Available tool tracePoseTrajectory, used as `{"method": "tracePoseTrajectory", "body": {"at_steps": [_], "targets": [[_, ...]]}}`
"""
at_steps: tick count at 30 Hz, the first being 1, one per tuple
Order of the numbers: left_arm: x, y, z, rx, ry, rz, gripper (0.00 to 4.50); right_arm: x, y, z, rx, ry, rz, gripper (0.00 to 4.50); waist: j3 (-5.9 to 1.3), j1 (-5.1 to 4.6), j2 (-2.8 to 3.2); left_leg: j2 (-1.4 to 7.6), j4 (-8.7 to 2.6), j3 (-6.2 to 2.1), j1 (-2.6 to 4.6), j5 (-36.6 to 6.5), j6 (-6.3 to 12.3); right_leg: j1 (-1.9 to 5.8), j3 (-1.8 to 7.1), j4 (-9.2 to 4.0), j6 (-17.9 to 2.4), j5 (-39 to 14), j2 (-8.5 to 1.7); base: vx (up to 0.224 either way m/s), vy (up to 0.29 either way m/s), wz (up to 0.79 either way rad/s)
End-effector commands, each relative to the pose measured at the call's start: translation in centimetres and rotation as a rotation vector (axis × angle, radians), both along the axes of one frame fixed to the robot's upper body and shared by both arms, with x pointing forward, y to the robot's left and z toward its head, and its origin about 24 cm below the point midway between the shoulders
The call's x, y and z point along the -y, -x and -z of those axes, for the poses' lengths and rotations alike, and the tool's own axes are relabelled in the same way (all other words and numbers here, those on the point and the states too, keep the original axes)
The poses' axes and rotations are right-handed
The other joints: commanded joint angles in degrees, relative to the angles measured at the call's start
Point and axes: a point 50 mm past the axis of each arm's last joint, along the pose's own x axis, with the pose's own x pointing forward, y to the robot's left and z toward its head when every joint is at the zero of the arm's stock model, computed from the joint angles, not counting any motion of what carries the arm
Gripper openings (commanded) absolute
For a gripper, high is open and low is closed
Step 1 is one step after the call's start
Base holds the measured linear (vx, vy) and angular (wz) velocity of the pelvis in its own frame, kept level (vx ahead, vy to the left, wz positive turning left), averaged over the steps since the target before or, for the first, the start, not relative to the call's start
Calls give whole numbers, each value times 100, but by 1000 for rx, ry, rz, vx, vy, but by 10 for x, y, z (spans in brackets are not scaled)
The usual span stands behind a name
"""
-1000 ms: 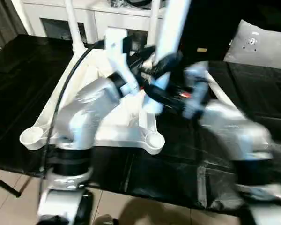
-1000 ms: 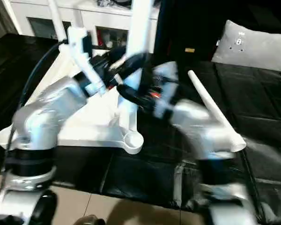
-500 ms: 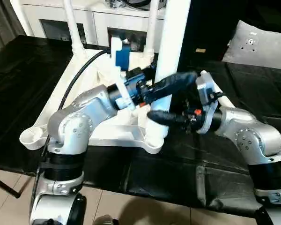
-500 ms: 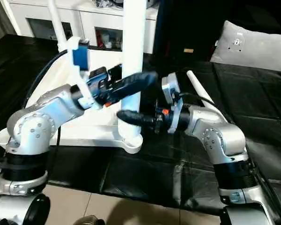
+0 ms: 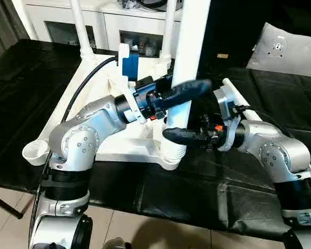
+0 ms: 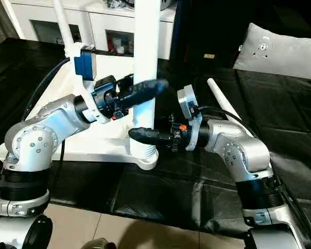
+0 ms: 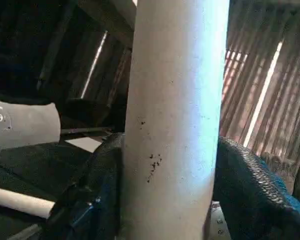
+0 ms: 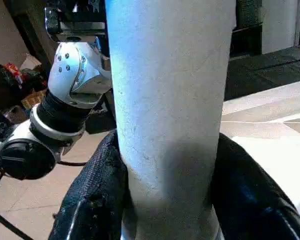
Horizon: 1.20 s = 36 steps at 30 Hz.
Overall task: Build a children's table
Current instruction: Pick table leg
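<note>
The children's table top (image 5: 119, 148) lies upside down on a black-covered bench. Two white legs (image 5: 79, 26) (image 5: 169, 26) stand in its far corners. A third leg (image 5: 192, 41) stands upright in the near right corner socket (image 5: 171, 155). My left gripper (image 5: 194, 85) is shut on this leg higher up, with its black pads (image 7: 102, 195) against both sides. My right gripper (image 5: 173, 129) is shut on the same leg just above the socket, its fingers (image 8: 97, 195) hugging it. A fourth leg (image 6: 220, 98) lies loose on the black cloth to the right.
The near left socket (image 5: 33, 151) holds no leg. A white cabinet (image 5: 93, 21) stands behind the bench and a grey cushion (image 5: 290, 52) lies at the back right. The bench's front edge (image 5: 160, 210) drops to a tiled floor.
My left gripper's fingers have closed in onto the upright leg. My right gripper keeps its hold low on the leg. The head view was blurred and has steadied.
</note>
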Motion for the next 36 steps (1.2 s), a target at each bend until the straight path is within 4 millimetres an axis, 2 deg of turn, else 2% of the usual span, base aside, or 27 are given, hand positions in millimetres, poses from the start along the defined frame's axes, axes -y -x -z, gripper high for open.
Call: {"method": "tracePoseTrajectory", "body": {"at_steps": [1, 3, 4, 6, 11, 12, 21, 26, 27, 32, 33, 36], "targets": [[3, 3, 0, 12, 2, 35, 251, 2, -3, -4, 16, 13, 12, 193, -390, -2, -25, 421, -383, -128, 128, -503, 238, 267, 264, -376, -1525, -255, -503, 0, 0, 0], [3, 3, 0, 11, 0, 33, 245, 2, -3, -4, 17, 13, 13, 193, -392, 0, -26, 417, -381, -129, 122, -492, 252, 275, 262, -373, -1528, -234, -506, 0, 0, 0], [2, 3, 0, 8, 0, 27, 245, 2, -3, -4, 17, 12, 15, 193, -389, 2, -4, 418, -381, -131, 126, -516, 246, 270, 263, -378, -1529, -265, -509, 0, 0, 0], [2, 2, 1, 3, -1, 20, 219, 2, -4, -4, 18, 13, 19, 193, -385, 1, -15, 422, -386, -130, 127, -544, 227, 269, 263, -384, -1531, -297, -508, 0, 0, 0], [0, 2, 3, 1, -12, 7, 193, 1, -5, -4, 21, 4, 29, 193, -390, 4, -20, 426, -386, -134, 129, -531, 219, 268, 260, -372, -1529, -288, -508, 0, 0, 0], [0, 2, 2, 2, -15, 4, 191, 1, -5, -4, 21, 4, 30, 193, -390, 4, -37, 421, -384, -131, 127, -526, 228, 271, 260, -372, -1528, -285, -508, 0, 0, 0], [0, 2, 4, -2, -14, -15, 189, 0, -10, -4, 32, 13, 68, 193, -392, 5, -15, 417, -380, -130, 124, -500, 222, 269, 260, -368, -1530, -268, -509, 0, 0, 0], [-1, -4, 5, -14, -20, -83, 189, 2, -12, -3, 39, 21, 95, 193, -395, 3, -32, 423, -378, -131, 124, -500, 215, 274, 260, -363, -1529, -243, -510, 0, 0, 0], [-1, -5, 6, -18, -21, -95, 189, 2, -13, -2, 42, 23, 103, 193, -392, 2, -62, 421, -374, -125, 121, -487, 235, 277, 263, -362, -1535, -257, -516, 0, 0, 0], [-4, -7, 7, -33, -11, -139, 189, 1, -22, -1, 23, 19, 180, 193, -392, -10, -46, 417, -374, -123, 123, -476, 221, 267, 262, -370, -1495, -347, -508, 0, 0, 0], [-5, -8, 8, -32, -16, -159, 189, 1, -22, -1, 21, 19, 181, 249, -396, -9, -47, 416, -372, -123, 125, -462, 224, 270, 260, -366, -1493, -321, -505, 0, 0, 0], [-9, -15, 6, -44, -6, -233, 189, 3, -23, -3, 15, -2, 192, 272, -390, -14, -28, 414, -373, -122, 134, -489, 184, 258, 264, -372, -1471, -313, -497, 0, 0, 0]]}}
